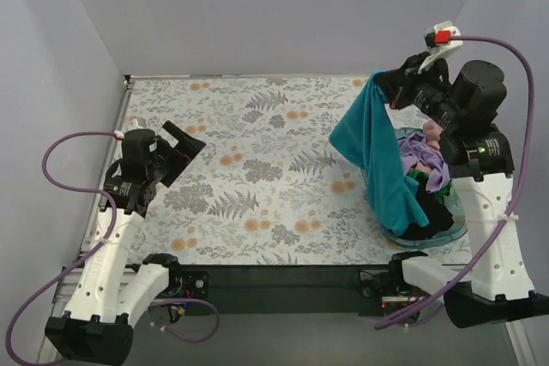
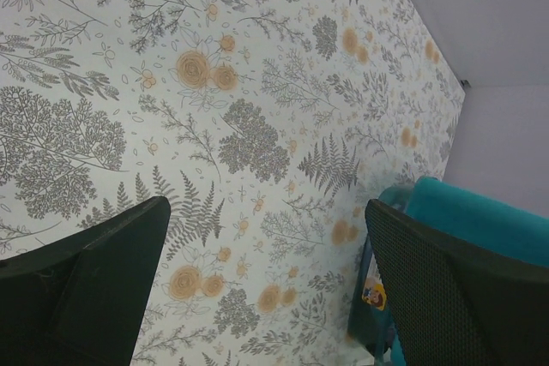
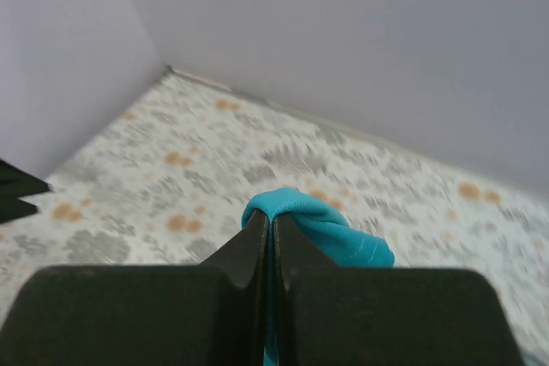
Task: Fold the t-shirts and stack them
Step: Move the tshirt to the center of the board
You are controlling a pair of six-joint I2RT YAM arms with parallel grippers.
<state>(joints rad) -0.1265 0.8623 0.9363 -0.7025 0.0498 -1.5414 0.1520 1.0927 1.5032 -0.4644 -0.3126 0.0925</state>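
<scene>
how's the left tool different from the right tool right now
The left tool is open and empty; the right tool is shut on the teal t-shirt. The left tool hangs over the floral table; the right tool is up high beside the basket. Both are black.

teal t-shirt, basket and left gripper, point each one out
teal t-shirt (image 1: 377, 147): top external view, middle of the hanging cloth
basket (image 1: 433, 242): top external view, near rim
left gripper (image 2: 266, 206): left wrist view, midway between its fingertips
</scene>
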